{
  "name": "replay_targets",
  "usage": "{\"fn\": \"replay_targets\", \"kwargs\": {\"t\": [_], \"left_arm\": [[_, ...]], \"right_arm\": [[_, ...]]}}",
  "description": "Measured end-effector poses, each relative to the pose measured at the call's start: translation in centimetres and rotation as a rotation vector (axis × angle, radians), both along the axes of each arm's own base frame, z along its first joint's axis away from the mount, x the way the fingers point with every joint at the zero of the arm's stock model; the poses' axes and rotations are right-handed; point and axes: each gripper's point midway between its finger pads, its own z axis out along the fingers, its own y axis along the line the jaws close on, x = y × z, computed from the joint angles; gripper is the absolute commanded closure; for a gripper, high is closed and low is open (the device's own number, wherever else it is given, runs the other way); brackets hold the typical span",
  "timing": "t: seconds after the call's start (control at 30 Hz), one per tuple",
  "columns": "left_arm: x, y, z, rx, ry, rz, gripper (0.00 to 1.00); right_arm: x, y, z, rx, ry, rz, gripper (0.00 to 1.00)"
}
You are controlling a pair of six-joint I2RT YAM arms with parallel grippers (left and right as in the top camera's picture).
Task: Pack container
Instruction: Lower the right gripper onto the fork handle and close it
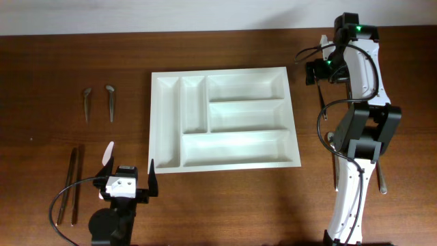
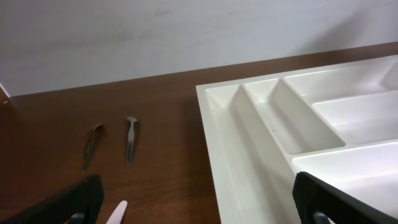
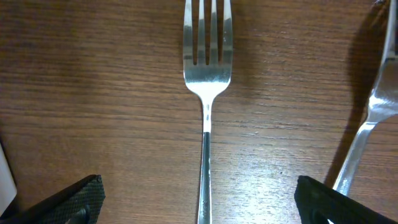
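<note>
Handily, my right claw (image 3: 199,204), spread wide, hangs over a fork (image 3: 208,68) toward the counter's back edge, its handle running straight between my fingers (image 3: 68,198), with the empty white cutlery tray (image 1: 235,147) mid-counter and my left claw (image 1: 128,172), also spread, farther off.

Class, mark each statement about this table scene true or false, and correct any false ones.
1. The white cutlery tray holds no utensils. True.
2. The tray has three compartments. False: it has five.
3. Two small spoons lie left of the tray. True.
4. The right gripper is clamped on the fork. False: its jaws stand open, and the fork lies on the table between them.
5. The left gripper is shut. False: it is open.
</note>
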Motion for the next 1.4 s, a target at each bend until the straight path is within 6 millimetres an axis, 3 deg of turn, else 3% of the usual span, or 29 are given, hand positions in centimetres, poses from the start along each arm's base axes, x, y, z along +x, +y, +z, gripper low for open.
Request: {"fn": "replay_targets", "kwargs": {"t": [0.2,0.5,1.4], "left_arm": [[0.0,0.0,0.0,0.000,0.000,0.000,0.01],[0.0,0.0,0.0,0.000,0.000,0.000,0.01],[0.0,0.0,0.0,0.000,0.000,0.000,0.01]], "right_arm": [[0.0,0.0,-0.6,-0.006,0.008,0.002,0.01],[-0.1,0.0,-3.3,-0.003,0.050,0.002,0.01],[1.8,-0.2,-3.1,-0.011,-0.030,0.003,0.01]]}}
